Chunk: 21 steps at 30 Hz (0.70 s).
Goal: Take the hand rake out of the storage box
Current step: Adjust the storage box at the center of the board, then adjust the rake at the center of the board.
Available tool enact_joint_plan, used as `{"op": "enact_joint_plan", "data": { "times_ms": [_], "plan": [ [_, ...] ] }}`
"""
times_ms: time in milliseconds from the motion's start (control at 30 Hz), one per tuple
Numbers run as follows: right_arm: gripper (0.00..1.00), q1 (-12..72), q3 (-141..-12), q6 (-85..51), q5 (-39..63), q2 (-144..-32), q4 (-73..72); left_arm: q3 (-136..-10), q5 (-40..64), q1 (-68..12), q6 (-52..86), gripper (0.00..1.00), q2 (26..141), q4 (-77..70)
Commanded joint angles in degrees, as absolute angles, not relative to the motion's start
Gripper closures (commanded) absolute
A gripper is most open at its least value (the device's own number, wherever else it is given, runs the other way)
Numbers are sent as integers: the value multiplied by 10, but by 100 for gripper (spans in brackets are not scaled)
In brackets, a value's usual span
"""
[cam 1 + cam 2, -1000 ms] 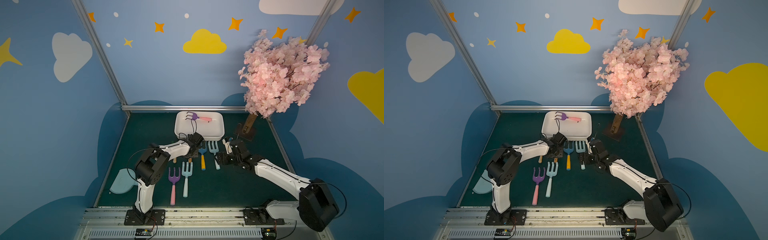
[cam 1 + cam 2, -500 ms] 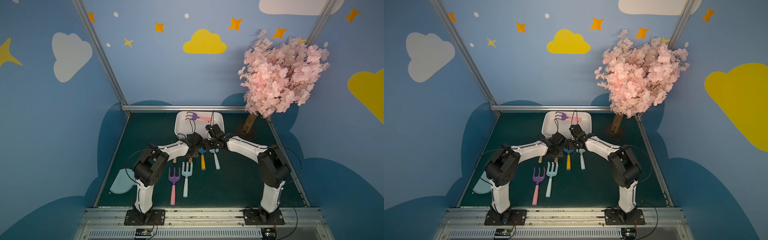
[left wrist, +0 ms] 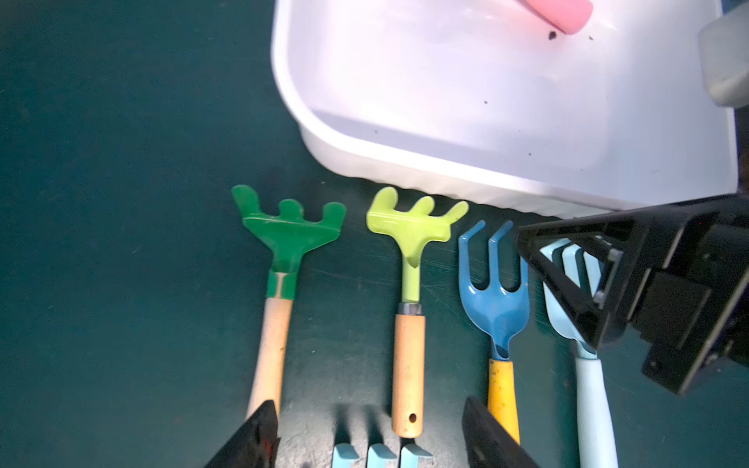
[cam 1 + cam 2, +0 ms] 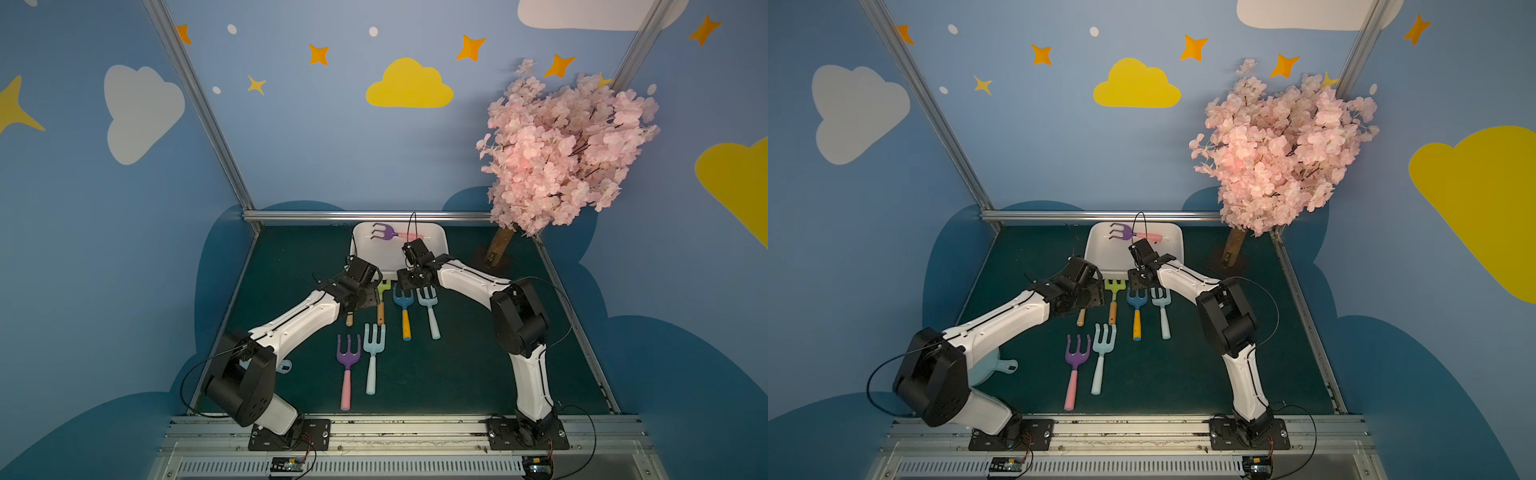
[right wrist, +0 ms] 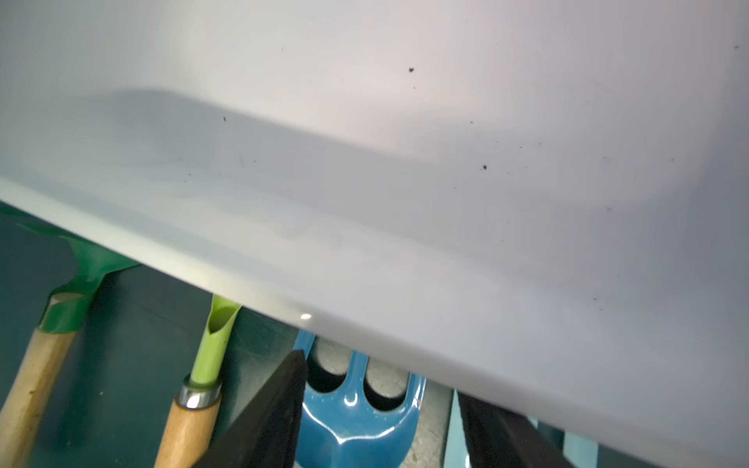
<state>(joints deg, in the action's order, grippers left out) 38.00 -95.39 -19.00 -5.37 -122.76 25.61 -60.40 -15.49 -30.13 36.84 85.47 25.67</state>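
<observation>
The storage box [image 4: 432, 249], a shallow white tray, stands at the back of the green mat in both top views [image 4: 1171, 249]. A hand rake [image 4: 384, 232] with a purple head and pink handle lies along its far side; only the pink handle end [image 3: 563, 14] shows in the left wrist view. My right gripper [image 4: 413, 286] hangs open at the box's near rim [image 5: 283, 300], over a blue rake head [image 5: 360, 421]. My left gripper [image 4: 368, 297] is open above the rakes on the mat, its jaws [image 3: 371, 429] straddling a wooden handle end without touching it.
Several rakes lie on the mat before the box: dark green [image 3: 283, 231], lime [image 3: 409, 227], blue with a yellow handle [image 4: 404, 307], pale blue [image 4: 430, 309], purple [image 4: 348, 365], another pale blue [image 4: 372, 353]. A pink blossom tree [image 4: 561, 153] stands back right.
My right arm has swung in from the right side to the box's near rim, and its jaws have narrowed. The left gripper has opened while shifting to the left.
</observation>
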Motion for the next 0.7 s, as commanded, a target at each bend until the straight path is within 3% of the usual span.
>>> {"op": "enact_joint_plan", "data": {
  "times_ms": [0, 33, 267, 333, 433, 667],
  "plan": [
    [38, 375, -992, -189, -78, -1252, 287, -575, -166, -289, 363, 9, 827, 268],
    [38, 374, -998, -188, -79, -1254, 289, -568, -166, -286, 363, 0, 820, 266],
    [39, 385, -994, -184, -60, -1236, 302, -536, -155, -270, 361, 0, 791, 253],
    [35, 393, -967, -183, -52, -1209, 309, -529, -152, -264, 359, 0, 788, 252],
    [29, 408, -898, -189, -47, -1145, 327, -517, -152, -258, 355, 0, 782, 248],
    [29, 465, -723, -229, -67, -1033, 296, -490, -134, -249, 353, 0, 768, 227]
  ]
}}
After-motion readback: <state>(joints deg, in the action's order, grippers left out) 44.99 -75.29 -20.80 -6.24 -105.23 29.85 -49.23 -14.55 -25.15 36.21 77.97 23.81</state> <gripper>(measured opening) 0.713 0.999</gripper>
